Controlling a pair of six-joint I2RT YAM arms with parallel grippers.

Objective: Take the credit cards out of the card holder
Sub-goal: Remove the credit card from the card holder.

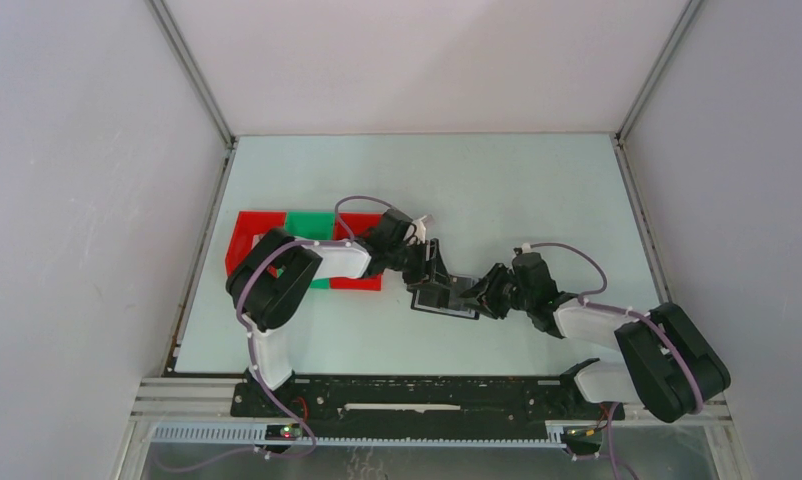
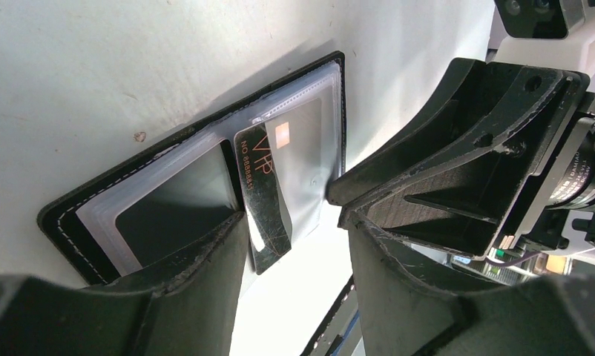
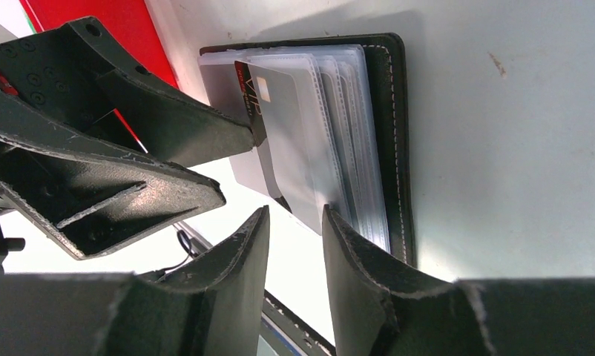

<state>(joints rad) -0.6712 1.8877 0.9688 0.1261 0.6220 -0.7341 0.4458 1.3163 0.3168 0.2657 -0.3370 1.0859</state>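
Observation:
The black card holder (image 1: 443,298) lies open on the table between my two grippers. In the left wrist view its clear sleeves are bordered by the black cover (image 2: 64,222). A dark glossy credit card (image 2: 263,200) marked VIP sticks halfway out of a sleeve. My left gripper (image 2: 293,219) is open, with the card's free end lying against the inner side of its left finger. My right gripper (image 3: 294,211) is open, and its right finger rests on the edge of the fanned sleeves (image 3: 346,133). The same card (image 3: 276,111) shows there, touched by a left fingertip.
A red and green plastic tray (image 1: 307,225) stands just left of the holder, behind my left arm; its red wall (image 3: 124,30) shows in the right wrist view. My grippers face each other a few centimetres apart. The black front rail (image 1: 427,395) runs along the near edge.

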